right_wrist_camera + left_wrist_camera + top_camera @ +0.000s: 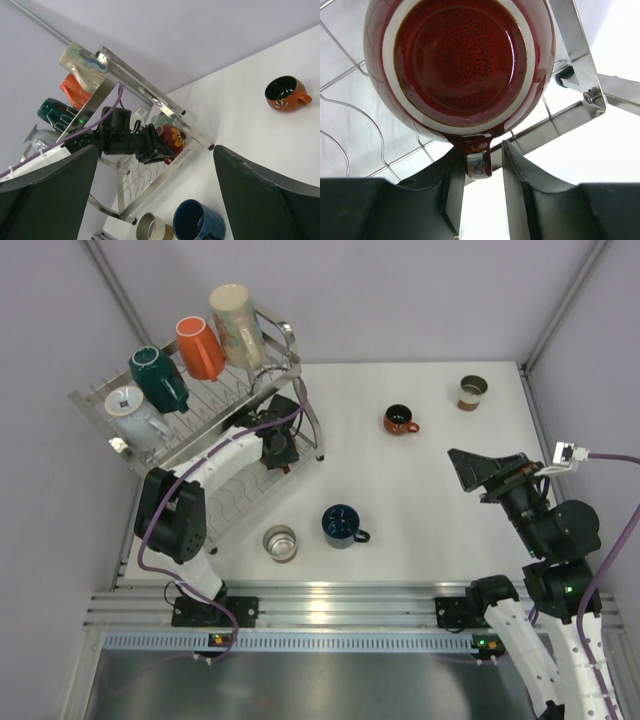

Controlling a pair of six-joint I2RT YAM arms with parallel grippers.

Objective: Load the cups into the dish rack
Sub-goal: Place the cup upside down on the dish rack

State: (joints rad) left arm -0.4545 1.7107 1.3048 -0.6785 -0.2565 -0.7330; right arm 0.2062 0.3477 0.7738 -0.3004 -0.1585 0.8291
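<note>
Top view: the left gripper reaches into the dish rack, under its upper tier. The right gripper hangs wide open and empty above bare table.

Left wrist: the jaws sit partly open around the handle of the red mug on the lower wires, apparently unclamped. Widen them, then back straight out, clear of the corner bracket.

Right wrist: the rack's end frame crowds that mug.

— Where's the rack?
— Far left on the table. Four cups stand in a row on its upper tier, more cups in the lower.
— The rest?
— Two near cups before the rack, side by side; two far cups behind them, rightwards.
</note>
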